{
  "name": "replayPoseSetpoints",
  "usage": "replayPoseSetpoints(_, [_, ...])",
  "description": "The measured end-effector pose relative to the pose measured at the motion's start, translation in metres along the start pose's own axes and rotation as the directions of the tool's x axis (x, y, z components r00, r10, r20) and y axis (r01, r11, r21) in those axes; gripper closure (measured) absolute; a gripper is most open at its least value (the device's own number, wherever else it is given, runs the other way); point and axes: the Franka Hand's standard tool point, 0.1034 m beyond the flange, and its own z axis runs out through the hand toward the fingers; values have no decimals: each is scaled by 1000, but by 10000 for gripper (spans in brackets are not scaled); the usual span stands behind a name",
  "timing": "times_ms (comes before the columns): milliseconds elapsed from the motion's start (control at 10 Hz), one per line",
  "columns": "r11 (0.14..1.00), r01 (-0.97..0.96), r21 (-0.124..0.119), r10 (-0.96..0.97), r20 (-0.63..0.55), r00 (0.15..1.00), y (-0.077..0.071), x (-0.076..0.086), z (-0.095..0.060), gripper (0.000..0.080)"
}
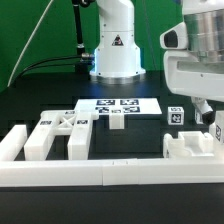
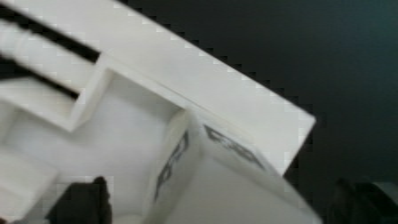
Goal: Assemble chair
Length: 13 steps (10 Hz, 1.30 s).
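Filling the wrist view: tagged chair piece [image 2: 228, 165] between parted gripper fingers [image 2: 84, 202]

- We watch the exterior view from low and close, looking across the border rail [image 1: 100, 172] to the marker board [image 1: 120, 103], with the robot base [image 1: 113, 55] beyond that board.
- Our wrist view sits above the gripper [image 1: 211, 122], off to the exterior view's right of the marker board, and looks down past its dark fingertips [image 2: 82, 200].
- It is very near: blurred white chair parts [image 2: 160, 100] fill most of that picture.
- Both views share the chair parts [image 1: 190, 148] beneath the gripper; we cannot tell which piece exactly.
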Motion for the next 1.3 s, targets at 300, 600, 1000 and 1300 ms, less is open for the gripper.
replayPoseSetpoints(300, [966,258,6,-258,-21,966,2,-10,0,152])
replayPoseSetpoints(600, [808,588,-41,-589,-39,807,0,-7,-1,150])
replayPoseSetpoints(1000, [658,749,-77,-753,-45,656,-1,-4,2,271])
replayPoseSetpoints(1300, [773,631,-69,-635,-57,771,0,-2,2,508])
